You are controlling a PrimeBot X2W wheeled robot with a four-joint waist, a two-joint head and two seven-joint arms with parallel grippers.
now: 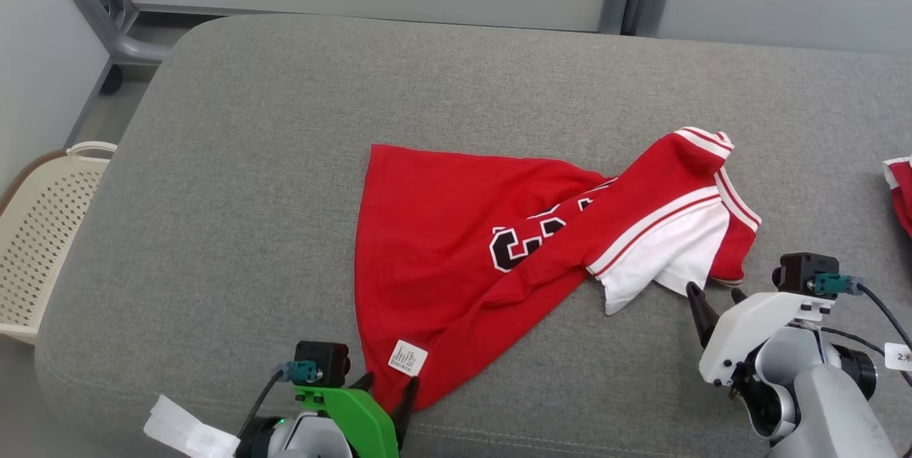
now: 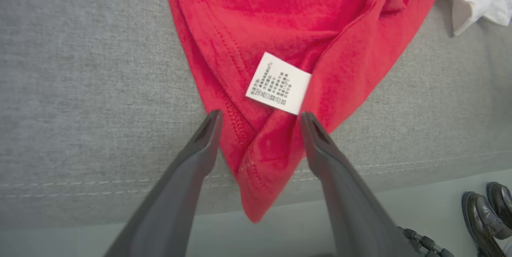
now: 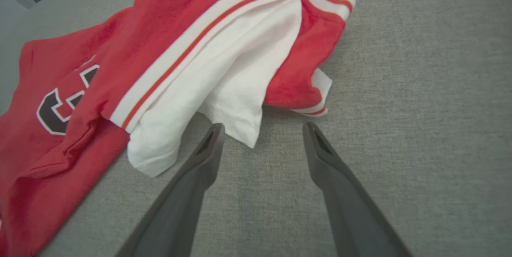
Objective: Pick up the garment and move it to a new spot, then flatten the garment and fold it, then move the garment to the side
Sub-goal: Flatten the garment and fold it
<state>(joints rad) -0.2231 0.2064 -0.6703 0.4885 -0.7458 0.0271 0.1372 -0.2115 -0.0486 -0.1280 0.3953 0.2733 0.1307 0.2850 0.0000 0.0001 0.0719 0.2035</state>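
Left gripper (image 1: 390, 385): fingers spread, straddling the hem corner (image 2: 256, 169) at the cushion's (image 1: 249, 123) front edge.
Care label (image 2: 279, 83): just past the fingertips; better to pinch below it, taking both hem layers.
Jersey (image 1: 456, 244): red, twisted and bunched mid-cushion, not yet flat.
White sleeve (image 3: 224, 85): just ahead of the other claw.
Right gripper (image 3: 264, 127): spread over bare cushion, holding nothing; it likely needs to reach cloth before closing, then lift with the left.
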